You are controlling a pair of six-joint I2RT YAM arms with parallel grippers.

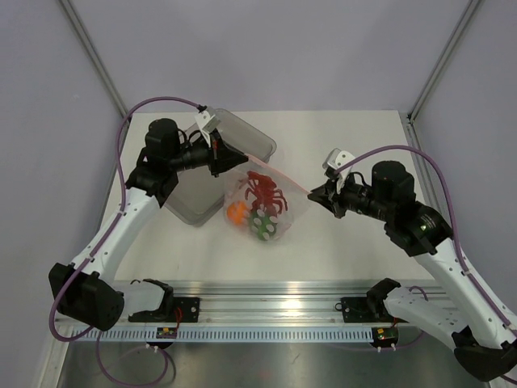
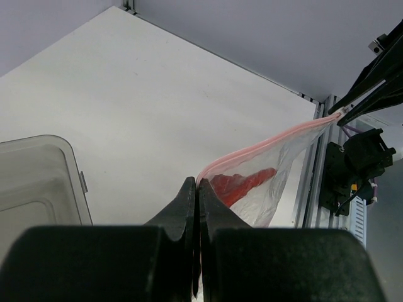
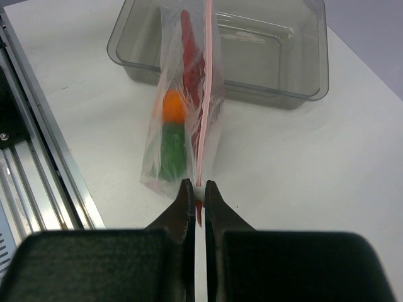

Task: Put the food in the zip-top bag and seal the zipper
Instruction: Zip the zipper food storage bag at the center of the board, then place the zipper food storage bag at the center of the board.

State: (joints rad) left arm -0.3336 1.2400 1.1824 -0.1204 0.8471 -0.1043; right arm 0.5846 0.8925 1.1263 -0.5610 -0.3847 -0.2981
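- Bag (image 1: 287,212): clear plastic. It is hung by its top edge between the two grippers, just beside the tray. Whether its bottom rests on the table (image 1: 355,145) cannot be told.
- Zipper (image 3: 204,94): a thin pink strip along the top edge of the bag, drawn taut in a straight line from one gripper to the other. Whether it is pressed shut along its whole length cannot be told.
- Lobster (image 1: 262,190): red, contained in the bag, in the upper part.
- Orange fruit (image 3: 173,106): small and round, contained in the bag below the lobster and touching the pepper.
- Green pepper (image 3: 170,151): contained in the bag, lowest of the three.
- Left gripper (image 2: 196,182): jaws are pinched together on one end of the zipper, and it is held above the tray.
- Right gripper (image 3: 196,184): jaws are pinched together on the opposite end of the zipper.
- Tray (image 1: 190,198): rigid, clear and rectangular, set on the table behind the bag.
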